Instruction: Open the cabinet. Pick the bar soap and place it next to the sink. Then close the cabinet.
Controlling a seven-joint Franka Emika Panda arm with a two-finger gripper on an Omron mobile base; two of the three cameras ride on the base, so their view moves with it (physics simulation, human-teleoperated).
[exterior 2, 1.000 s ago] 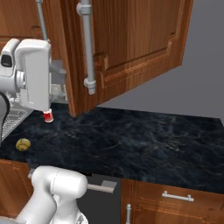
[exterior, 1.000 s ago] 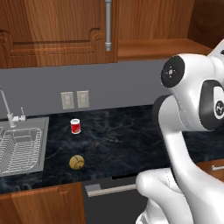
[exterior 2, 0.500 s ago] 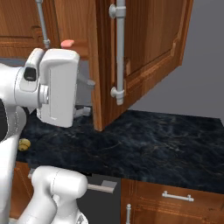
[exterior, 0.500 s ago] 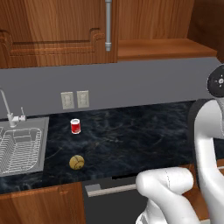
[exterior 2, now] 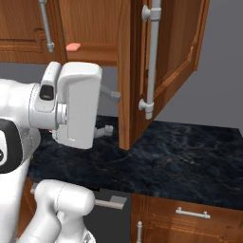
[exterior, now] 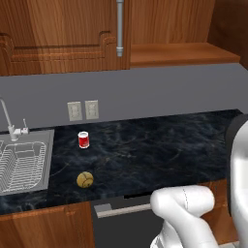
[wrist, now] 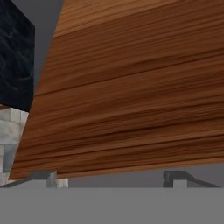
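The cabinet (exterior: 58, 34) hangs above the counter with its left door closed and its right half showing a shelf. In the right base view its right door (exterior 2: 168, 52) stands swung wide open, long grey handle (exterior 2: 153, 57) facing out. The salmon-pink bar soap (exterior 2: 73, 46) lies on the cabinet shelf. My gripper (exterior 2: 110, 112) is open, nothing between its fingers, just left of the open door's edge and below the shelf. In the hand view the gripper (wrist: 111, 180) faces the door's wood close up. The sink (exterior: 34, 137) sits at the counter's left end.
A red can (exterior: 84, 139) and a round yellow-brown ball (exterior: 85, 179) stand on the dark counter right of the sink. A thin faucet (exterior: 9, 121) rises behind the basin. Two wall outlets (exterior: 82, 110) are on the grey backsplash. Low wooden cabinets (exterior 2: 190, 213) run below.
The right door has swung further open. My gripper is still open, and the arm has swung right, mostly leaving the left base view.
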